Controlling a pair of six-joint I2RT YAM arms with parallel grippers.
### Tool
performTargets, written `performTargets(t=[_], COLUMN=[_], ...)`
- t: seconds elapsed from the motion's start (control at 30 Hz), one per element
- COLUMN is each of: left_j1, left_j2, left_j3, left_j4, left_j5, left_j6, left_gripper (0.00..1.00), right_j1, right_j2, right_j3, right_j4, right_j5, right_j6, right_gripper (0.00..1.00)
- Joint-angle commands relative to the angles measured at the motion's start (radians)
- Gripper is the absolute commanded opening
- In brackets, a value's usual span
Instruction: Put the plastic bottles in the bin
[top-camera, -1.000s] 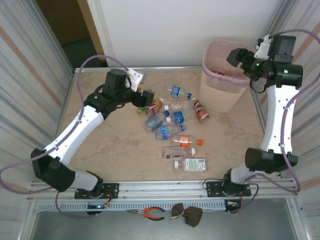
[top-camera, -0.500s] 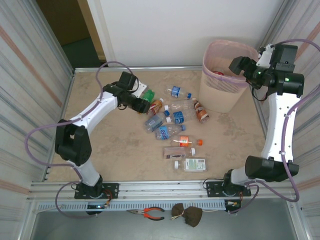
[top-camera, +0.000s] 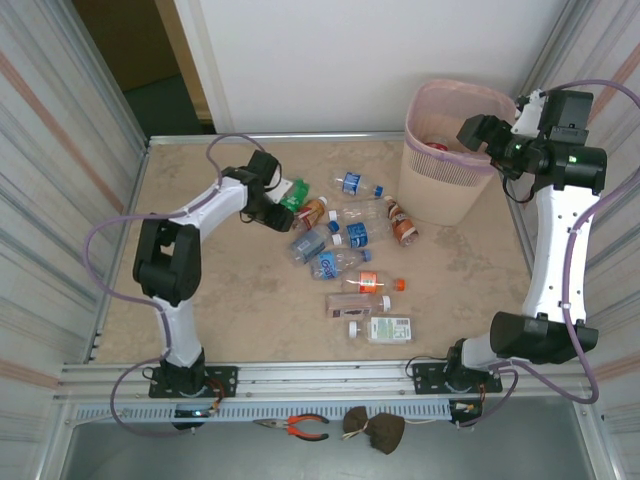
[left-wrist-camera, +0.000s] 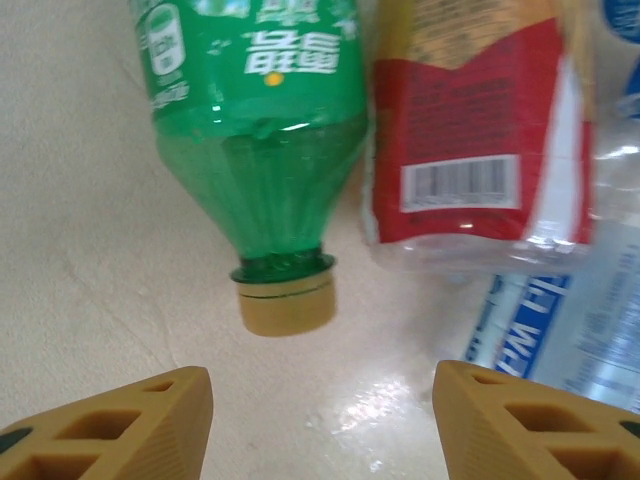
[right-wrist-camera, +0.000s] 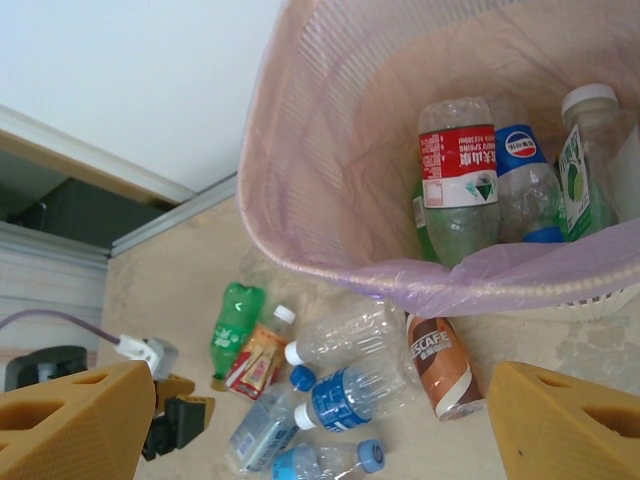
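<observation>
1. Top view: left claw (top-camera: 282, 208) at the green bottle (top-camera: 293, 193) on the table (top-camera: 200, 300); more bottles (top-camera: 345, 250) lie between it and the bin (top-camera: 440, 190); right claw (top-camera: 480, 135) over the rim.
2. Left wrist: fingers (left-wrist-camera: 120, 420) parted, empty; the cap (left-wrist-camera: 287, 305) is just ahead, so closing here may grab nothing or shove the red-labelled bottle (left-wrist-camera: 470, 130).
3. Right wrist: right claw wide, empty; several bottles already binned.

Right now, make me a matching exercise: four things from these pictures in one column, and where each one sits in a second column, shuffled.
Things
1. green bottle with the yellowish cap
2. brown Nescafe bottle
3. Pepsi bottle
4. pliers

Places
A. on the table beside the bin
B. on the grey ledge in front of the table
C. just ahead of the left end effector
D. inside the bin

Pairs: 1-C, 2-A, 3-D, 4-B
</observation>
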Motion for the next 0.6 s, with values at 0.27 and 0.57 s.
performTargets(t=[0.27, 0.57], left_j1=[0.023, 0.037], left_j2=[0.111, 0.174], left_j3=[0.103, 0.121], left_j4=[-0.002, -0.006], left_j5=[0.030, 0.060], left_j6=[0.030, 0.045], left_gripper=[0.55, 0.51], right_j1=[-0.007, -0.007], right_j2=[-0.043, -0.045], right_j3=[-0.009, -0.009], right_j4=[0.013, 0.012], right_j5=[-0.021, -0.023], right_j6=[-0.014, -0.014], right_gripper=[0.85, 0.85])
